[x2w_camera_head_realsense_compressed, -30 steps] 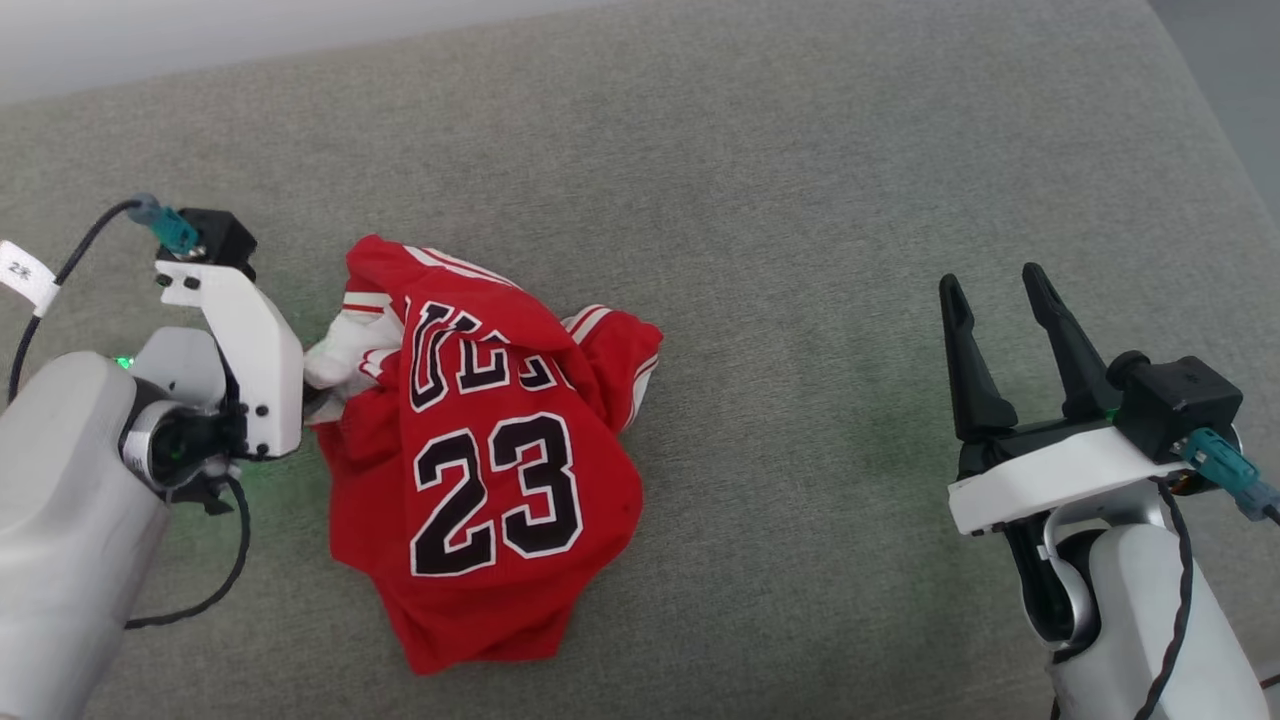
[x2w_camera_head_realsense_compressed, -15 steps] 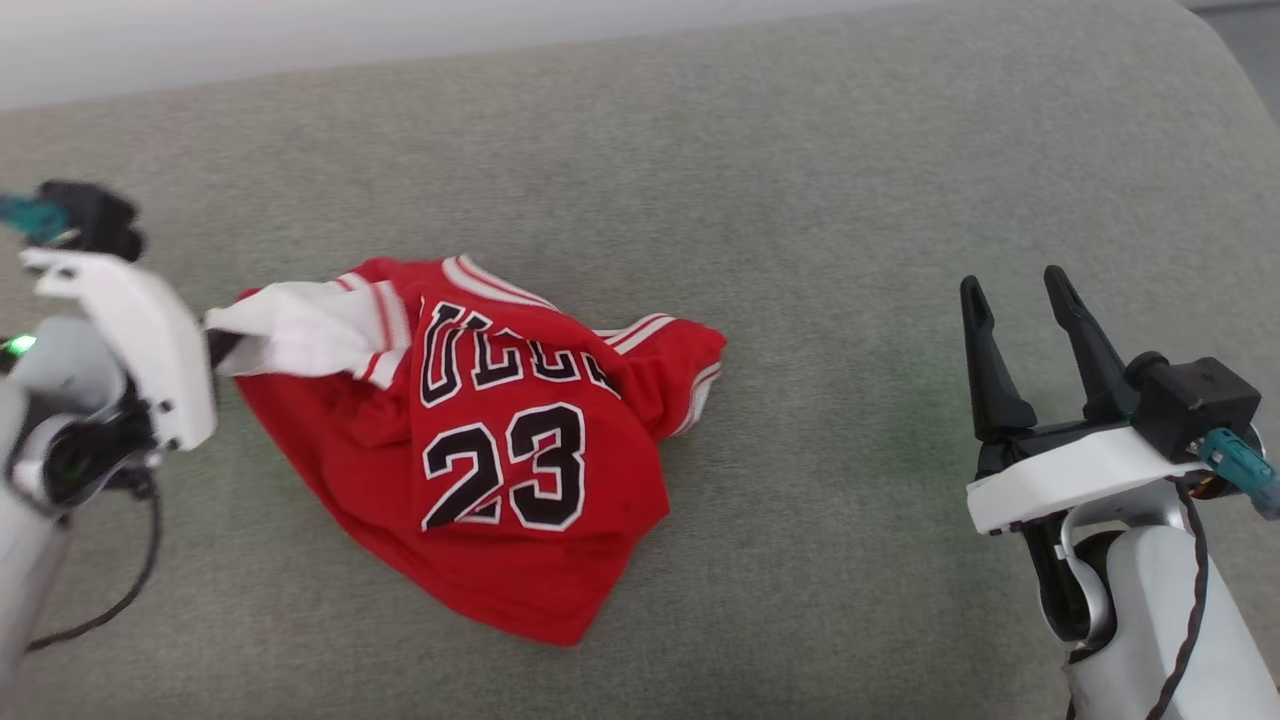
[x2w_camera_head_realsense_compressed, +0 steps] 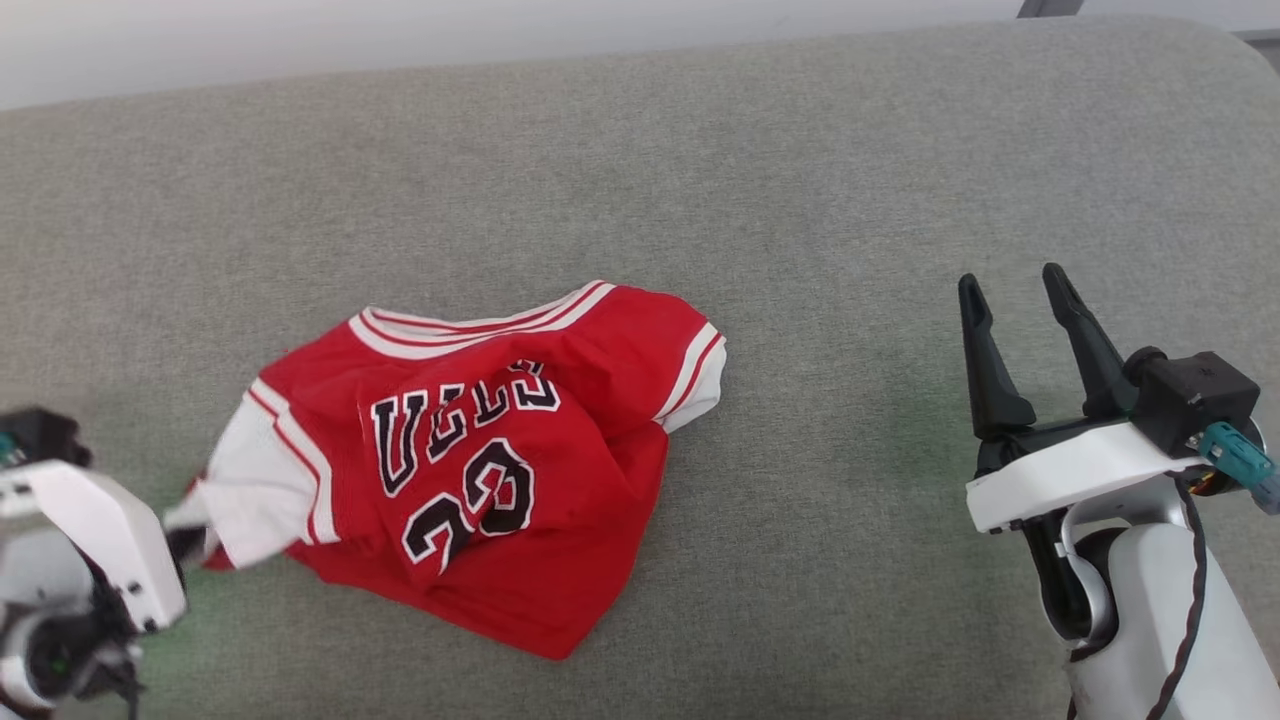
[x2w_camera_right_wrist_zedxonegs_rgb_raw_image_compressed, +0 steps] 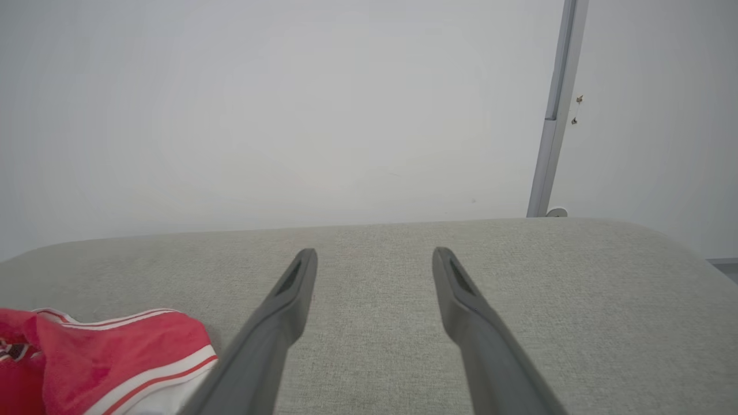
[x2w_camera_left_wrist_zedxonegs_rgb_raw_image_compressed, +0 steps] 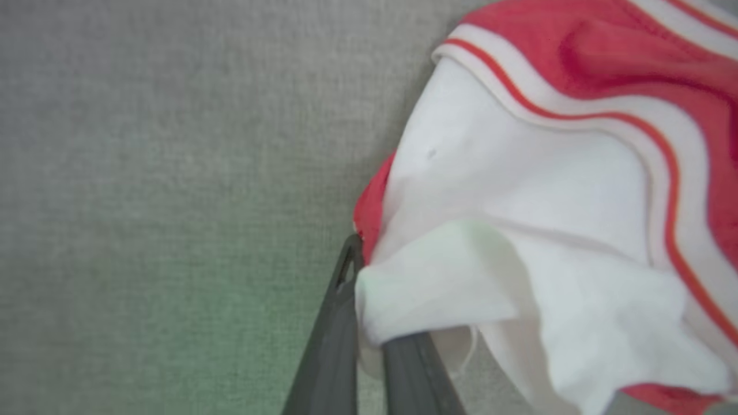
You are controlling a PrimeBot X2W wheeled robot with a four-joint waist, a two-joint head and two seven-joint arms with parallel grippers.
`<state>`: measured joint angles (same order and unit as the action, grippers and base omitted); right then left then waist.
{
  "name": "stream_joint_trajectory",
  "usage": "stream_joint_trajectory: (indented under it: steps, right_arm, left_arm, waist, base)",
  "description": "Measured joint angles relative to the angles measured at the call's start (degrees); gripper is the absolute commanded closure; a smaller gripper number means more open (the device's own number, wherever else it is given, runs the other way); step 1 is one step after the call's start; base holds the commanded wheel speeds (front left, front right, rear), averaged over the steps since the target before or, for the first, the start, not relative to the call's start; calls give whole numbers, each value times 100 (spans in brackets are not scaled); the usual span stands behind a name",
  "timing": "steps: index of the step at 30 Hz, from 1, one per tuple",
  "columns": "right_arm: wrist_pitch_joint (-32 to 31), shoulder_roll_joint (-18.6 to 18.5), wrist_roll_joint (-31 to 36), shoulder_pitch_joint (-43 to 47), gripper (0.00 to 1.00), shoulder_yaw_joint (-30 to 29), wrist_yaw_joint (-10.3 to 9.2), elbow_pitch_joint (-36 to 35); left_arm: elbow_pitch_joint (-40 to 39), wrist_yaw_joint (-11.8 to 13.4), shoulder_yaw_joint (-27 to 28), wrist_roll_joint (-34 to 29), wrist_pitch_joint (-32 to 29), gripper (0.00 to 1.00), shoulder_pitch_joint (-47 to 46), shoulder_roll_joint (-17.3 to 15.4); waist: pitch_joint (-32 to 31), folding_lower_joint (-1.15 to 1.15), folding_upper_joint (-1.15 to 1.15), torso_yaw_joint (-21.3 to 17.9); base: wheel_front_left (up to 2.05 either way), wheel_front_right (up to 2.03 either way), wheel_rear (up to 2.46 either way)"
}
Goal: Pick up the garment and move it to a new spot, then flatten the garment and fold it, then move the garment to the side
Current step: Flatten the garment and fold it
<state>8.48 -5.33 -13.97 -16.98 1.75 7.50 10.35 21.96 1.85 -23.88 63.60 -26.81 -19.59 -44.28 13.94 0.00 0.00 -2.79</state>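
Observation:
The garment [x2w_camera_head_realsense_compressed: 480, 460], a small red jersey with white sleeves, striped trim and black lettering, lies rumpled on the grey cushion, left of centre in the head view. My left gripper [x2w_camera_head_realsense_compressed: 185, 540] is at the lower left, shut on the white sleeve [x2w_camera_left_wrist_zedxonegs_rgb_raw_image_compressed: 519, 230]; the wrist view shows its dark fingers [x2w_camera_left_wrist_zedxonegs_rgb_raw_image_compressed: 334, 340] pinching the sleeve's edge. My right gripper [x2w_camera_head_realsense_compressed: 1020, 300] hovers open at the right, well apart from the garment [x2w_camera_right_wrist_zedxonegs_rgb_raw_image_compressed: 115, 357], with nothing between its fingers [x2w_camera_right_wrist_zedxonegs_rgb_raw_image_compressed: 288, 305].
The wide grey fabric cushion [x2w_camera_head_realsense_compressed: 800, 200] stretches under everything, its rounded far edge meeting a pale wall [x2w_camera_right_wrist_zedxonegs_rgb_raw_image_compressed: 288, 115]. A metal post [x2w_camera_right_wrist_zedxonegs_rgb_raw_image_compressed: 553, 115] stands behind the cushion's far right corner.
My left gripper shut on the white sleeve and pulled it toward the lower left, dragging the garment along and spreading it. The head camera shifted. The right gripper moved only a little.

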Motion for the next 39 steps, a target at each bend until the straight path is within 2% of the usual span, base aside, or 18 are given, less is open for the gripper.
stream_joint_trajectory:
  steps: [1,2,3,6,10,18,27,39]
  right_arm:
    - [-11,0,-4,0,0,9,0,-3]
    - [-20,-2,-8,1,0,20,0,-8]
    - [-47,-10,-12,0,0,33,0,-9]
    - [-124,-24,-91,-2,0,146,0,-7]
    - [-305,-82,-274,1,0,325,0,62]
    - [-1006,-401,-662,8,0,920,0,159]
    - [-2247,-916,-1107,-212,0,1677,1,468]
    - [-3455,-1155,-1105,-879,0,2120,0,1313]
  left_arm:
    - [43,0,-24,14,1,98,54,57]
    - [80,-10,-48,14,5,56,91,96]
    - [114,-35,-56,15,22,1,98,129]
    - [202,-82,-44,0,249,0,90,255]
    - [171,-136,2,-77,592,0,92,269]
    - [-218,-183,142,-399,1578,0,295,330]
    - [-657,-38,60,-848,2479,0,615,523]
    - [-1070,171,129,-1688,4065,0,789,1045]
  waist:
    - [0,0,0,13]
    - [-2,0,0,28]
    - [-5,0,0,46]
    - [-45,0,0,128]
    - [-130,0,0,237]
    - [-281,0,0,539]
    - [-358,0,0,1064]
    - [-233,0,0,1708]
  base:
    - [0,0,0]
    - [0,0,0]
    - [0,0,0]
    - [0,0,0]
    - [0,0,0]
    - [0,0,0]
    - [0,0,0]
    - [0,0,0]
